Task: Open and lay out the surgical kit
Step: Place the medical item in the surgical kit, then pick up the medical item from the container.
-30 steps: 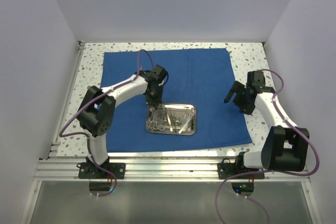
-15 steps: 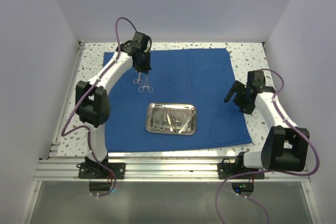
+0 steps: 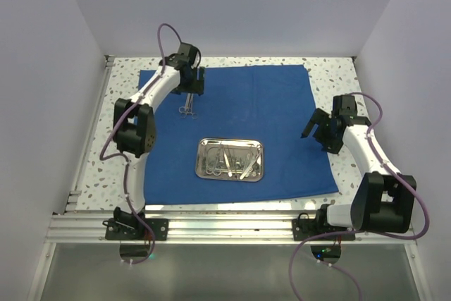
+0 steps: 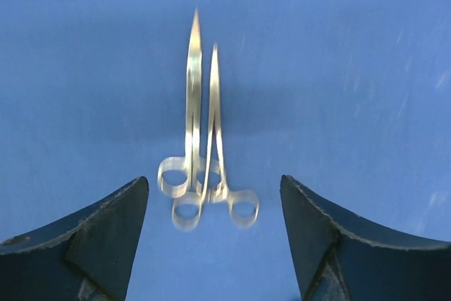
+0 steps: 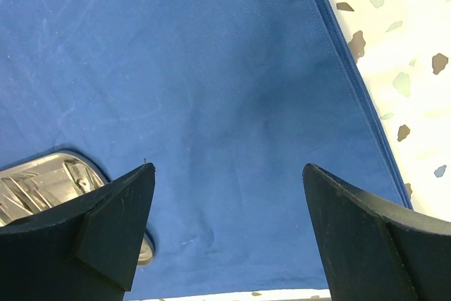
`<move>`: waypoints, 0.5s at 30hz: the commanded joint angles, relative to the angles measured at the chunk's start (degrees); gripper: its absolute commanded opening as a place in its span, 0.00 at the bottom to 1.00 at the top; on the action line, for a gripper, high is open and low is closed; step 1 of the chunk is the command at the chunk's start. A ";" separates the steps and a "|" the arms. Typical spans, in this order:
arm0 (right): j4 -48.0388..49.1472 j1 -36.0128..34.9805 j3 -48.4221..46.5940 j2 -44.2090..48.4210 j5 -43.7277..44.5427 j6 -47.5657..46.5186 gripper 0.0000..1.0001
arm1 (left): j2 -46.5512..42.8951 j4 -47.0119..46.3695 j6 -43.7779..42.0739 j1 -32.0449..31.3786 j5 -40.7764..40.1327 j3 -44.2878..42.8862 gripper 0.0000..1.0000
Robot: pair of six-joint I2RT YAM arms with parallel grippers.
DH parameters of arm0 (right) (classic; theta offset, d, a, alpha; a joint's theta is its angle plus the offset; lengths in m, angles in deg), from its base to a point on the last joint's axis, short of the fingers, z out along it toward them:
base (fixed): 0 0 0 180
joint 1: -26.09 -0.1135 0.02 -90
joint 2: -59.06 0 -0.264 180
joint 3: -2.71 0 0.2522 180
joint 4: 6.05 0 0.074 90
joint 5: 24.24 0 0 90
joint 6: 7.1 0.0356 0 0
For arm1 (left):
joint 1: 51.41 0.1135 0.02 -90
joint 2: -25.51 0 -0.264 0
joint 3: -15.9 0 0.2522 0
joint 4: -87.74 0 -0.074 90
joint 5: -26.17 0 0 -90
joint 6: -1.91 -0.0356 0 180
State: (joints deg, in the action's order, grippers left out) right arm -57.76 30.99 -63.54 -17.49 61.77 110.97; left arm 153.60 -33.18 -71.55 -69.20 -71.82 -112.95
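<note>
The royal-blue cloth [image 3: 268, 103] lies spread flat on the table. The steel tray [image 3: 259, 147] sits on its near middle, with several thin steel instruments [image 3: 229, 161] inside. Two ring-handled steel instruments, scissors or forceps [image 3: 187, 108] [image 4: 201, 139], lie side by side on the cloth's far left, tips pointing away from my left gripper. My left gripper [image 3: 192, 91] [image 4: 213, 180] hovers open just over their rings and holds nothing. Over the cloth's right edge, my right gripper [image 3: 316, 135] [image 5: 229, 167] is open and empty. The tray's corner [image 5: 42, 174] shows at its left.
Speckled white tabletop [image 3: 338, 75] [image 5: 409, 68] borders the cloth on all sides. White walls enclose the left, back and right. A metal rail [image 3: 225, 227] with both arm bases runs along the near edge.
My left arm carried the two ring-handled instruments from the tray to the cloth's far left, then opened and let them go. The right arm has not moved.
</note>
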 commanded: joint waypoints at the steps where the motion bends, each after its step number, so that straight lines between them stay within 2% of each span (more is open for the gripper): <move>1: -0.02 0.02 -0.25 1.67 0.21 0.05 0.90 | -11.09 -1.81 0.52 -1.55 2.01 7.31 0.78; 8: 1.04 0.02 -0.07 0.53 -0.23 -0.13 0.90 | -22.00 -2.34 1.48 -11.48 6.83 25.23 0.66; 15: 1.74 0.01 0.55 -0.44 -0.14 -0.65 0.90 | -24.12 -4.71 3.33 -15.97 11.94 32.82 0.59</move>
State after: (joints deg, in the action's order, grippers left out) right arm -57.41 30.99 -63.36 -17.49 61.75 110.93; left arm 130.50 -35.15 -69.59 -85.59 -62.97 -82.30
